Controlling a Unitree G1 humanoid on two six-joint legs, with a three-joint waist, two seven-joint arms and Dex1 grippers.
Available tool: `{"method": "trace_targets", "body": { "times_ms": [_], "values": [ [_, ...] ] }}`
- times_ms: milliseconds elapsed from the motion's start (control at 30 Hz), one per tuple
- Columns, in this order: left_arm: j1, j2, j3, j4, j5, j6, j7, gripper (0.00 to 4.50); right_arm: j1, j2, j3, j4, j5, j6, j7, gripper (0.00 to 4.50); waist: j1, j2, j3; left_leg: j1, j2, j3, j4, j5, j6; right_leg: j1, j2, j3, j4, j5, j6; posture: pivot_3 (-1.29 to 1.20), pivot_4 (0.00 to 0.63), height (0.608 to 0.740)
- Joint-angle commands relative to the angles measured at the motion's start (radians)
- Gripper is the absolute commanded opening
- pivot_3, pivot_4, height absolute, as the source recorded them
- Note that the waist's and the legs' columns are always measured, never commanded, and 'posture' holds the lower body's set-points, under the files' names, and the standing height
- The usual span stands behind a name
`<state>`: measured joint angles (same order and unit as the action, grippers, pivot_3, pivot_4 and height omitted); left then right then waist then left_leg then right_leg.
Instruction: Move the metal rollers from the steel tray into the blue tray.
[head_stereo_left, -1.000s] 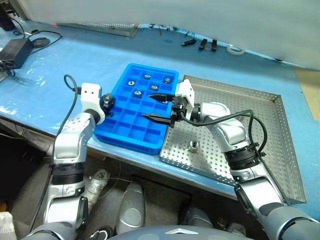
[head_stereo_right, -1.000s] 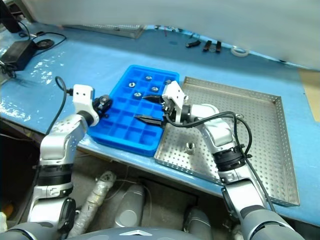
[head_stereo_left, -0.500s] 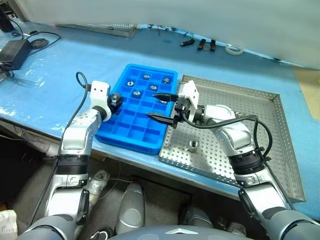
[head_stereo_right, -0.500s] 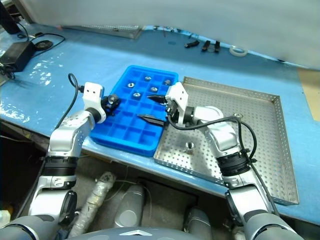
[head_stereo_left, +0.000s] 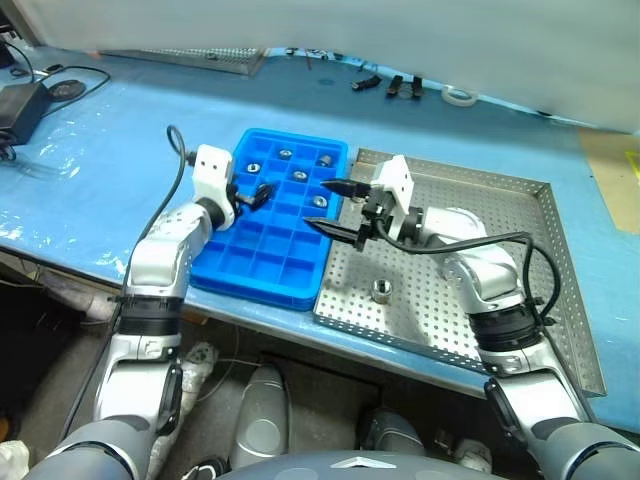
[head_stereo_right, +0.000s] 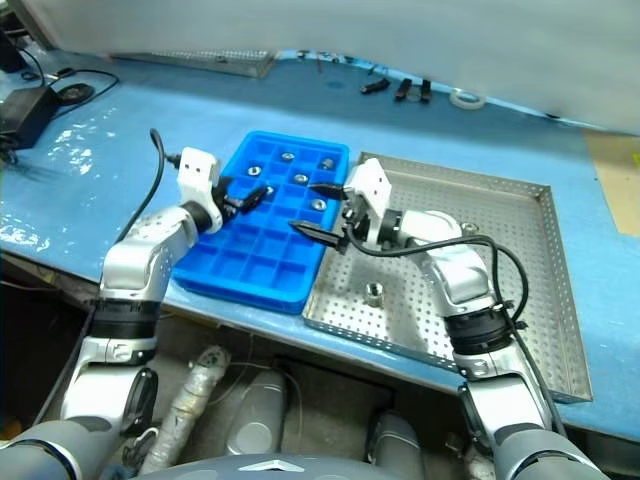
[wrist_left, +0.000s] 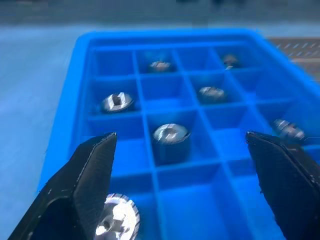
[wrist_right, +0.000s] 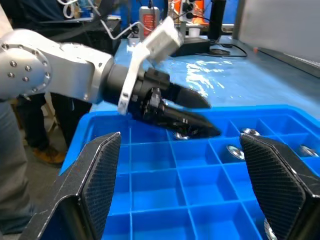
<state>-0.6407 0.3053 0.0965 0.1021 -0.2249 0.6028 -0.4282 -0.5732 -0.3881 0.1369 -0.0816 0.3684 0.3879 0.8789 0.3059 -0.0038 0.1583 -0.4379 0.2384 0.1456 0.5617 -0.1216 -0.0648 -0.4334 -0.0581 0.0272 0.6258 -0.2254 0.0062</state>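
- The left claw (head_stereo_left: 258, 193) hovers over the left part of the blue tray (head_stereo_left: 262, 262), fingers spread wide and nothing between them.
- In the left wrist view, a roller (wrist_left: 116, 223) lies in the compartment directly below the spread fingers, beside the left-hand finger (wrist_left: 85, 175). Judgement: this roller is released, and the placing step for it is complete.
- The right claw (head_stereo_left: 338, 207) hangs level over the seam between the blue tray and the steel tray (head_stereo_left: 520, 210), pointing toward the left arm. Its fingers stand apart and grasp nothing.
- The metal rollers (head_stereo_left: 300, 175) occupy several compartments at the far end of the blue tray, one per compartment. The near rows are unfilled.
- Rollers are left on the perforated floor of the steel tray, one standing upright with its bore facing up, close to the tray's near rim.
- Key relation: this upright roller lies on the robot's side of the right claw and lower, well apart from the left claw. The right arm is the nearer one.
- Judgement: the next pick calls for the right claw to draw back toward the near rim, tilt down, and straddle the upright roller across its round sides.
- Risk: the smooth cylinder may slip or topple if gripped off-centre.
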Motion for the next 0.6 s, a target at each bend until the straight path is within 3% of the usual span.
{"method": "trace_targets", "body": {
  "times_ms": [33, 167, 400, 500, 600],
  "values": [
    [-0.113, -0.010, -0.046, 0.027, -0.024, -0.042, -0.080, 4.34, 0.032, -0.041, -0.074, -0.082, 0.026, 0.015, -0.023, 4.04, -0.013, 0.000, 0.000, 0.000, 0.000, 0.000, 0.000, 0.000, 0.000, 0.000, 0.000, 0.000, 0.000, 0.000, 0.000, 0.17, 0.150, 0.740],
    [-0.218, -0.016, -0.160, 0.139, -0.037, -0.077, -0.303, 4.34, 0.111, -0.095, -0.146, -0.169, 0.035, 0.048, -0.073, 4.04, -0.042, 0.000, 0.000, 0.000, -0.001, 0.001, 0.000, 0.000, 0.000, 0.001, -0.001, 0.001, -0.001, 0.001, 0.002, 0.04, 0.150, 0.740],
    [-0.277, 0.046, -0.421, 0.303, 0.016, -0.220, -0.802, 4.34, 0.363, -0.187, -0.268, -0.471, 0.112, 0.178, -0.150, 4.04, -0.162, 0.000, 0.000, 0.001, -0.002, 0.002, -0.001, 0.000, 0.002, 0.001, 0.000, 0.003, -0.002, 0.002, 0.003, -0.22, 0.150, 0.740],
    [-0.320, 0.044, -0.482, 0.424, 0.068, -0.325, -0.919, 4.34, 0.488, -0.225, -0.317, -0.594, 0.139, 0.231, -0.175, 4.04, -0.211, 0.001, 0.000, 0.004, -0.001, 0.003, -0.003, 0.000, 0.002, 0.001, 0.001, 0.004, -0.003, 0.002, 0.003, -0.30, 0.150, 0.740],
    [-0.380, 0.008, -0.517, 0.570, 0.123, -0.434, -0.977, 4.34, 0.613, -0.244, -0.374, -0.697, 0.171, 0.277, -0.213, 4.04, -0.229, 0.001, 0.000, 0.009, -0.001, 0.004, -0.004, -0.001, 0.003, 0.008, 0.000, 0.004, -0.006, 0.002, 0.003, -0.37, 0.150, 0.740]
  ]
}}
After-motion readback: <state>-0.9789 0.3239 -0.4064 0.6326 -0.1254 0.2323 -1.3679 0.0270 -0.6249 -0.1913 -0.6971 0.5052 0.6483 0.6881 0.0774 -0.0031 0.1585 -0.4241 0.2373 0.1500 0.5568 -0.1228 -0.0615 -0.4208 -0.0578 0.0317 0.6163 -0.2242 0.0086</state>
